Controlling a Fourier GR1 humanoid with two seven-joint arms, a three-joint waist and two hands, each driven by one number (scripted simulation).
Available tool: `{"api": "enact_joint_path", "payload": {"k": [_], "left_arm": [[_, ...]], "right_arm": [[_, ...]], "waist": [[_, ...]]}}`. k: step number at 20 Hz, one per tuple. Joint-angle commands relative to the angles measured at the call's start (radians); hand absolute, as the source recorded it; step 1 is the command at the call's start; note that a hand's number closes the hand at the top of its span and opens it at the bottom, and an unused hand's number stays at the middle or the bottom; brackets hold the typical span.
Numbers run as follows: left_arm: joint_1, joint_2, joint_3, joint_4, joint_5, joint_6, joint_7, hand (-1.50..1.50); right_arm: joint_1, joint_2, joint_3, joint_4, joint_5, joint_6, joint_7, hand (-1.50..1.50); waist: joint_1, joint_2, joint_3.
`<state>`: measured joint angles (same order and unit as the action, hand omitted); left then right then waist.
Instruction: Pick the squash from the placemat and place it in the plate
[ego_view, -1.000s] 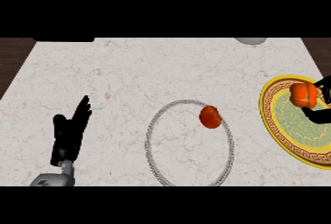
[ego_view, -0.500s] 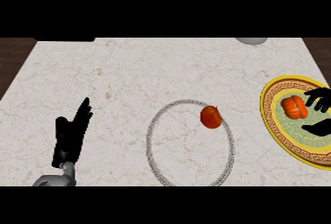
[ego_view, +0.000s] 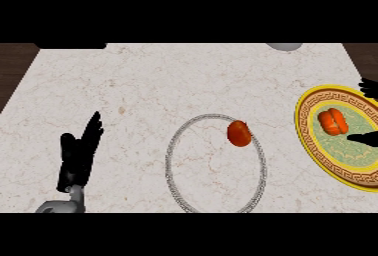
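An orange squash (ego_view: 332, 121) lies on the round yellow-rimmed placemat (ego_view: 308, 135) at the right edge of the head view. My right hand (ego_view: 367, 87) is open beside it: dark fingers show above the mat and the thumb (ego_view: 362, 138) below the squash, neither touching it. A grey-rimmed plate (ego_view: 171, 156) sits mid-counter, with a red-orange oval item (ego_view: 238, 133) resting inside its upper right rim. At the lower left my left hand (ego_view: 77, 154) rests open, fingers up.
A grey rounded object (ego_view: 284, 46) pokes in at the counter's far edge, upper right. Dark floor shows past the counter's left and right far corners. Marble counter top (ego_view: 148, 85) stretches between the left hand, the plate and the mat.
My right hand was curled round the squash a second ago; it has opened and drawn back to the right, leaving the squash lying on the placemat. Left hand and red-orange item are unmoved.
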<state>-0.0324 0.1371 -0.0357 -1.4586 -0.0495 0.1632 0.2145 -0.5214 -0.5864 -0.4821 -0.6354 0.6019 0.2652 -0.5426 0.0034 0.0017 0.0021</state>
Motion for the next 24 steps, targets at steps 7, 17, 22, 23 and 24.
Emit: {"api": "enact_joint_path", "payload": {"k": [7, 17, 22, 23, 24], "left_arm": [[0.011, -0.002, 0.000, -0.001, -0.015, -0.004, -0.006, 0.00], [-0.048, 0.033, 0.056, 0.039, 0.022, -0.053, -0.003, 0.00], [0.007, -0.043, -0.029, -0.065, -0.046, 0.014, 0.045, 0.00], [-0.066, -0.002, 0.044, 0.076, -0.002, -0.031, -0.018, 0.00], [-0.020, -0.047, -0.016, -0.035, -0.044, 0.013, 0.031, 0.00]], "right_arm": [[0.008, -0.121, -0.191, 0.195, -0.246, 0.251, -0.123, -1.50], [0.045, -0.100, -0.120, 0.242, -0.255, 0.265, -0.308, -1.50], [0.044, -0.139, -0.104, 0.260, -0.282, 0.257, -0.295, -1.50], [0.049, -0.141, -0.099, 0.302, -0.265, 0.229, -0.346, -1.50], [0.024, -0.085, -0.072, 0.272, -0.268, 0.167, -0.274, -1.50]], "waist": [[0.008, 0.003, -0.001], [0.006, 0.004, -0.001], [0.008, 0.001, -0.001], [0.009, 0.006, 0.000], [0.008, 0.001, -0.001]]}}
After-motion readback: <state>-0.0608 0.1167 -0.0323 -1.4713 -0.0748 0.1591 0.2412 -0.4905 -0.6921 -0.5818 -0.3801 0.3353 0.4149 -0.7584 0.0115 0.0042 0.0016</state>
